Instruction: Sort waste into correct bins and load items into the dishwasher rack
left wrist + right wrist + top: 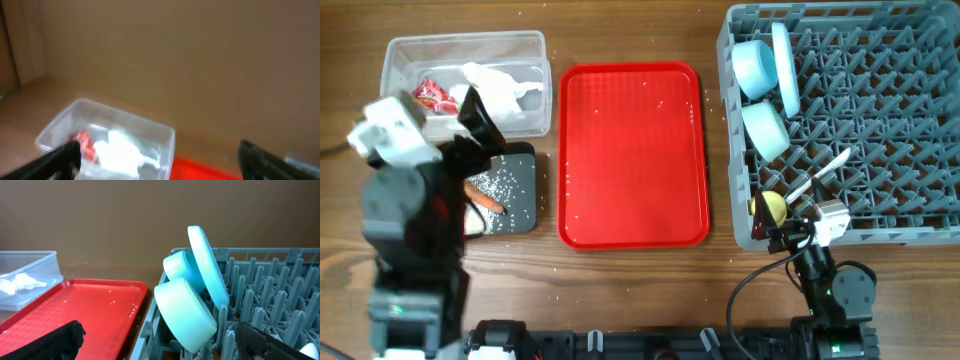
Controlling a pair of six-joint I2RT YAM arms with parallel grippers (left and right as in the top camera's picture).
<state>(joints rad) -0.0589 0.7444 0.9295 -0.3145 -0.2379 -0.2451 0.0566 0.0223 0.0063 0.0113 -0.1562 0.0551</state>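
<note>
Carrot [485, 203] and black tray [525, 155] are shown only overhead. The clear tub [57, 125] is seen at the far side of the wide left claw [159, 149]; the right claw [160, 332] is wide.

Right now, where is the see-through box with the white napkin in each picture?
Overhead: the clear tub sits top left, just left of the red tray.
Left wrist: the clear tub is bottom left of centre, with the red tray at its right.
Right wrist: the clear tub is at the far left edge, behind the red tray.
Shared landmark: the red tray.
</note>
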